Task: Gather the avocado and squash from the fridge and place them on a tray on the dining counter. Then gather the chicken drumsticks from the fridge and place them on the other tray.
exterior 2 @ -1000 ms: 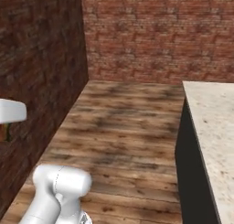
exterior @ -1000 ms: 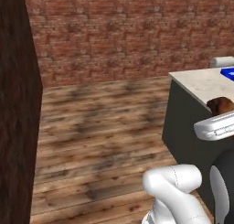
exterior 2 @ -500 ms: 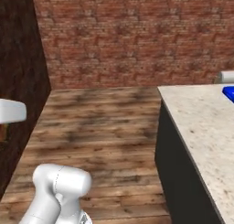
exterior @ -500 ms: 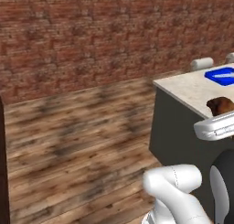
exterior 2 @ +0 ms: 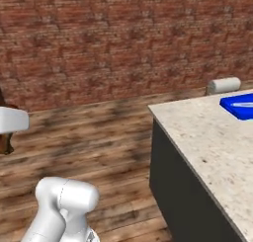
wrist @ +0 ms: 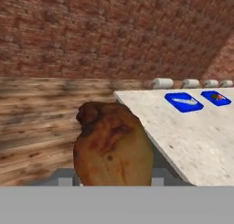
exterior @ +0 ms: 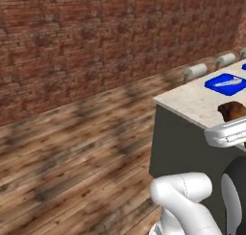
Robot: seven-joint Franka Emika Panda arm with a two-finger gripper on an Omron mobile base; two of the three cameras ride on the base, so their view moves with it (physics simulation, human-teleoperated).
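Drumstick meat, golden to reddish-brown, is seen closest of all in the hand view: one of the chicken drumsticks (wrist: pixel 113 145) is held in the gripper (wrist: pixel 112 184), whose jaws are closed partway around its thick lower end, the fingertips themselves being hidden behind the meat. The same piece (exterior: pixel 232 111) is glimpsed at the right edge of the left base view, carried level with the edge of the dining counter (exterior: pixel 202 102).

The piece is judged light but soft and probably greasy, so slipping or twisting in the grip is a risk; the fleshy bulge, where it is gripped now, is judged the better hold than the narrow bone end.

Beyond it, the beige speckled top of the dining counter (wrist: pixel 192 131) is reached. Farther along the counter the nearer blue tray (wrist: pixel 183 101) is seen with something pale in it that cannot be identified. Past that lies a second blue tray (wrist: pixel 215 98), in which a dark and a reddish item are just made out. Pale cylinders (wrist: pixel 162 83) are seen along the counter's far side.
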